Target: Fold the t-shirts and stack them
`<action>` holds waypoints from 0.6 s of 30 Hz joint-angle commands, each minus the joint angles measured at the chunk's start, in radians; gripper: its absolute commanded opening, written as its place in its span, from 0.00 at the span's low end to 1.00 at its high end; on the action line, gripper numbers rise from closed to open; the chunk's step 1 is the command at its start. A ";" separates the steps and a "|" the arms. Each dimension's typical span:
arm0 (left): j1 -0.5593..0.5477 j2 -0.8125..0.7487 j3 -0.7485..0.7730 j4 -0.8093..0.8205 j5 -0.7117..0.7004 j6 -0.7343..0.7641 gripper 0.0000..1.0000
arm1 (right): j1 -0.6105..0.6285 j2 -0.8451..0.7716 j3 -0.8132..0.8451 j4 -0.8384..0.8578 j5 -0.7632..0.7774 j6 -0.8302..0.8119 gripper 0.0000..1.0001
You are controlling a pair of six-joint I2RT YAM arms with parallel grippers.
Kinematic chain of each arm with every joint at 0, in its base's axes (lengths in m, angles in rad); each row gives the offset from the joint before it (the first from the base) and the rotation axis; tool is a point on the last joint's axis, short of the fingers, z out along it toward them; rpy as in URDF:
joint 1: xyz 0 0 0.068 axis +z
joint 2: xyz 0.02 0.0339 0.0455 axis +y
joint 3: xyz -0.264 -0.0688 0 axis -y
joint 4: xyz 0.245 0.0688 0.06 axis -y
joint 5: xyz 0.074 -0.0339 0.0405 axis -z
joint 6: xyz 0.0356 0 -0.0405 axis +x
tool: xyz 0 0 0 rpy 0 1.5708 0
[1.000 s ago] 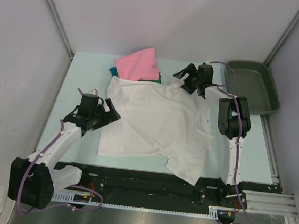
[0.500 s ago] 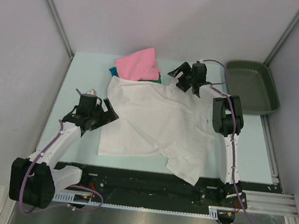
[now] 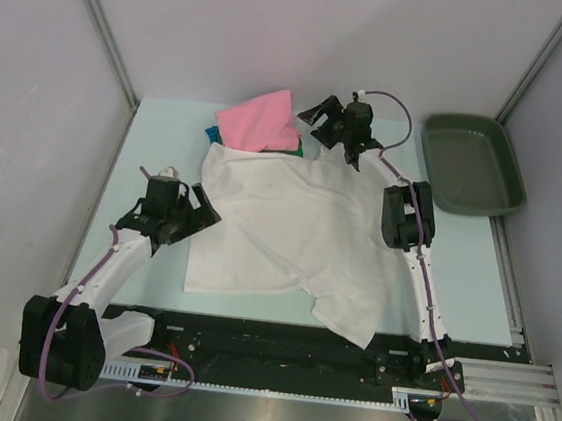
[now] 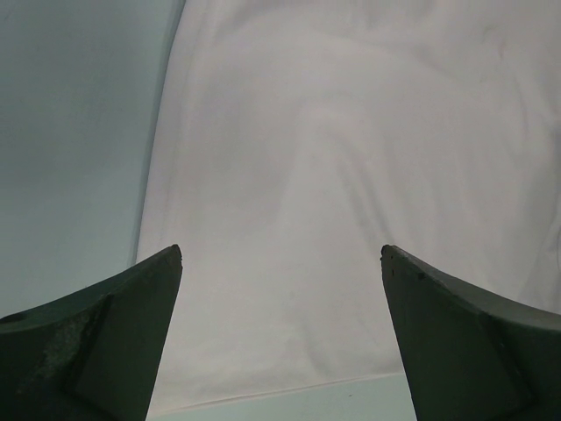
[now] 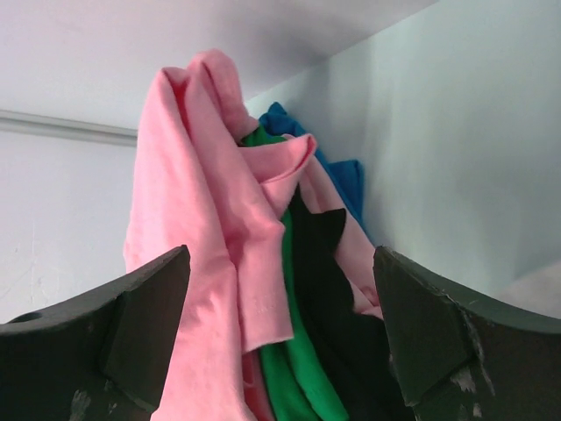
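**Right gripper swung off the white t-shirt toward the pink t-shirt**

Since a second earlier, your right arm had moved left and farther out, from the white shirt's far right corner to just beside the heaped shirts. Your left arm had barely shifted. Both claws stood wide and held nothing. The right one's fingers framed the heap in its wrist view.

The white t-shirt lay spread flat across the middle of the table, probably because it was the one to be folded next. Its far left corner met the heap. The pink t-shirt lay on top there, draped over a green t-shirt, a blue t-shirt and a black t-shirt, all bunched at the far edge. They looked parked and waiting their turn. The tray sat well apart at far right.

Your left gripper sat over the white shirt's left edge with cloth showing between its fingers, a sensible place from which to lift that side. It did not touch the cloth.

The white shirt's long axis ran left to right. Its straight left edge looked like the hem, and one sleeve trailed off the near right toward the arm bases. That suggested the neck pointed right, but your right arm hid that part.
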 commanded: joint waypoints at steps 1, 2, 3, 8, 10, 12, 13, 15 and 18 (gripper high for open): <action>0.011 0.006 -0.010 0.035 0.013 0.024 1.00 | 0.015 0.064 0.143 0.026 -0.034 0.010 0.90; 0.013 0.006 -0.008 0.032 0.014 0.026 1.00 | 0.010 0.059 0.140 0.045 -0.033 0.010 0.90; 0.013 0.002 -0.010 0.032 0.013 0.027 1.00 | 0.008 0.047 0.134 0.068 -0.028 0.007 0.90; 0.014 -0.014 -0.005 0.020 0.013 0.035 1.00 | -0.057 -0.176 -0.102 0.253 -0.030 -0.001 0.94; 0.014 -0.045 0.001 0.003 0.007 0.035 1.00 | -0.100 -0.301 -0.231 0.319 -0.034 -0.027 0.95; 0.014 -0.086 0.010 -0.015 -0.015 0.036 1.00 | -0.137 -0.495 -0.438 0.338 -0.036 -0.083 0.95; 0.014 -0.099 0.018 -0.052 -0.019 0.041 1.00 | -0.145 -0.557 -0.514 0.323 -0.028 -0.108 0.96; 0.011 -0.129 0.042 -0.090 -0.032 0.049 1.00 | -0.159 -0.753 -0.682 0.260 -0.001 -0.205 0.96; 0.008 -0.162 0.058 -0.159 -0.019 0.050 1.00 | -0.159 -0.989 -0.832 0.046 0.090 -0.298 0.96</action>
